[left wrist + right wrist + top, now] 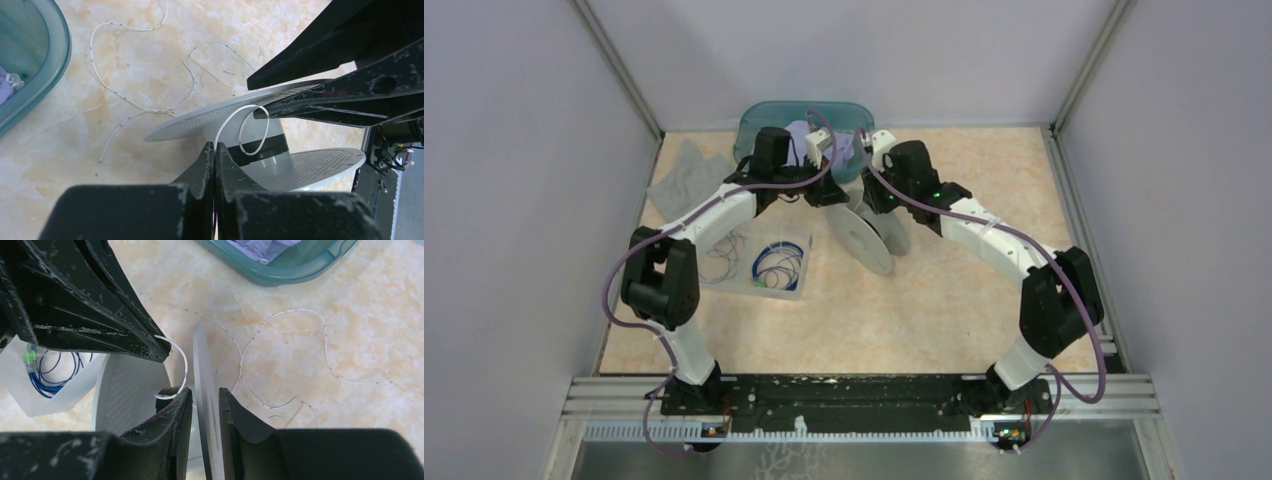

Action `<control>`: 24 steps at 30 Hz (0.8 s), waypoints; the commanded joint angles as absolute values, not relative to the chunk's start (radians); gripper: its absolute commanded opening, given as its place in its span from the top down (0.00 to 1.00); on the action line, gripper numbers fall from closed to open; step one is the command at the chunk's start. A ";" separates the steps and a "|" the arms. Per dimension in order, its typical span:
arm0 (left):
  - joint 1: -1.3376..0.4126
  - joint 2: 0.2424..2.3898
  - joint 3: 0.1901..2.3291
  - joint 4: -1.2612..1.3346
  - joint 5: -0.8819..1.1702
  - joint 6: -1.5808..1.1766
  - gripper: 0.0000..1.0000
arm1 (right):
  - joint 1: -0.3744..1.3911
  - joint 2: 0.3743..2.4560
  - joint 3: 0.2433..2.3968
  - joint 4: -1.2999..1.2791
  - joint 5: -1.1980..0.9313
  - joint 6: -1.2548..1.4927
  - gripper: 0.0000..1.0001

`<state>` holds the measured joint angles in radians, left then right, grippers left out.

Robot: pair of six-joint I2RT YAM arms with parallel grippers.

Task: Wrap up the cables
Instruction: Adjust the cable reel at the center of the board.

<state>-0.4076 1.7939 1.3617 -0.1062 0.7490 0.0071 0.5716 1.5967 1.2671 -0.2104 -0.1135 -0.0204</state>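
Between the clenched tips of the left gripper (215,150), the white cable (243,131) is pinched, looping ahead to the spool hub (276,131); the right gripper (205,400) straddles a flange (202,357), clamping unclear; hold it taut while winding.

Tabletop (904,320) open before spool (864,245), bin (754,125) behind, tray (789,287) left

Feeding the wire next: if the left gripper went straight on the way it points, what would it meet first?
Probably the white spool's hub, close ahead. The left gripper, shut on the white cable, points right at it, though depth is hard to judge from the wrist view.
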 commanded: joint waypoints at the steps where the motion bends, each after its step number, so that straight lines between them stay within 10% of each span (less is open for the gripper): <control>1: -0.409 1.803 1.390 -0.116 0.740 0.010 1.00 | 0.558 1.578 1.336 -0.226 -0.139 -0.014 0.69; 11: -0.410 1.810 1.391 -0.112 0.739 0.014 1.00 | 0.558 1.603 1.309 -0.206 -0.226 0.029 0.55; 18: -0.414 1.814 1.388 -0.113 0.719 0.029 0.99 | 0.559 1.601 1.305 -0.227 -0.149 0.008 0.89; 24: -0.412 1.801 1.398 -0.131 0.704 0.065 0.99 | 0.557 1.570 1.305 -0.309 -0.103 -0.097 0.79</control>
<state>-0.4099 1.8034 1.3628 -0.1131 0.7170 0.0269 0.5640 1.5982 1.2839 -0.2676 -0.1474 -0.0181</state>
